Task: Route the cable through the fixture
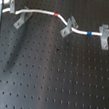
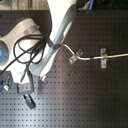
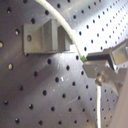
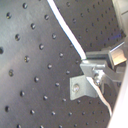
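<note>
The white cable (image 1: 44, 12) runs across the top of the board in the first exterior view, with red (image 1: 57, 14), blue (image 1: 90, 32) and yellow bands. The fixture (image 1: 20, 18), a slim leaning grey clip, stands at the first exterior view's left; the cable crosses its hooked top. In both wrist views my gripper (image 3: 92, 62) (image 4: 95, 67) is shut on the cable (image 3: 65, 31) (image 4: 65, 27), right beside the fixture (image 3: 44, 37) (image 4: 80, 89). In the second exterior view the arm (image 2: 60, 25) hides the fixture and the gripper.
A forked leaning clip (image 1: 69, 26) and an upright T-shaped clip (image 1: 104, 37) carry the cable further right. The black perforated board (image 1: 51, 80) fills the foreground. Black robot cables (image 2: 25, 55) and the arm's base lie at the second exterior view's left.
</note>
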